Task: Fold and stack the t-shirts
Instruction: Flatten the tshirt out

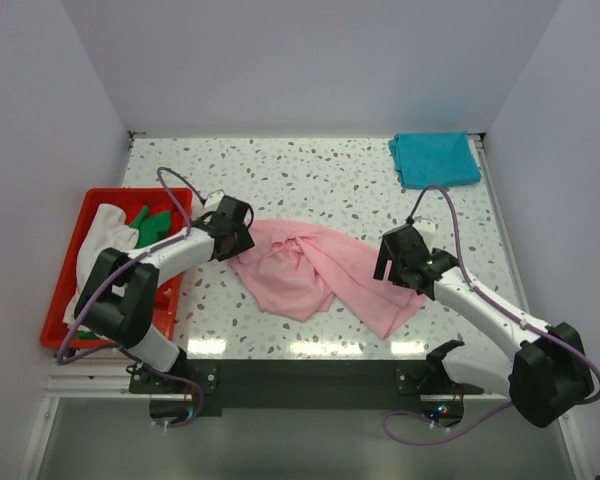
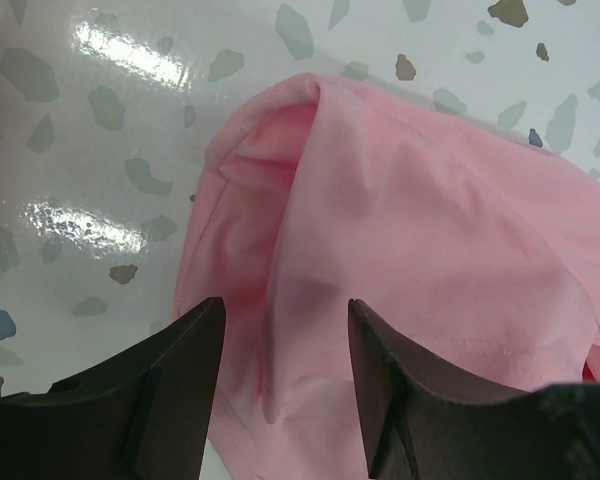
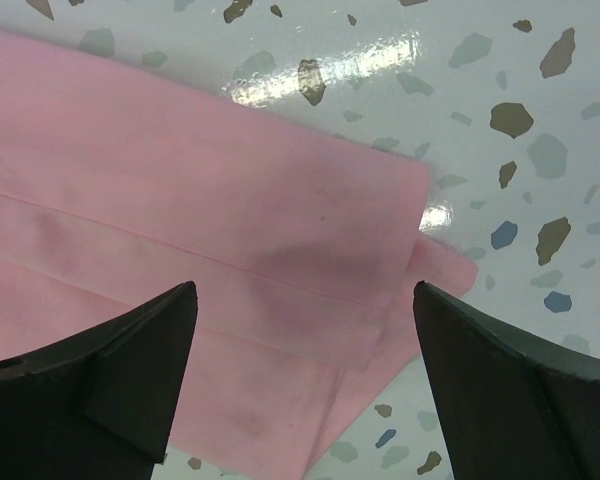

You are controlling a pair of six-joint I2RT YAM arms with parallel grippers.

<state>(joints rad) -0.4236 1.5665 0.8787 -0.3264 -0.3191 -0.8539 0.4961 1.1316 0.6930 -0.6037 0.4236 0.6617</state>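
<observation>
Speckled white surface [image 1: 310, 170] between pale walls. At centre, rumpled light pink t-shirt [image 1: 310, 275]; at far right corner, folded teal t-shirt [image 1: 435, 158]; in red tray [image 1: 65, 300] at left, white t-shirt [image 1: 100, 240] and green t-shirt [image 1: 152, 222]. Left arm bent low across toward light pink t-shirt's left edge, left tool [image 2: 285, 310] parted, straddling a raised fold, not clamped. Right arm stretched in from right, right tool [image 3: 305, 290] spread wide over hem corner.

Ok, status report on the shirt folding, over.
Both jaws open: left gripper and right gripper over opposite ends of pink t-shirt. Shirt crumpled, unfolded. Teal t-shirt folded, far right. No obstruction.
</observation>
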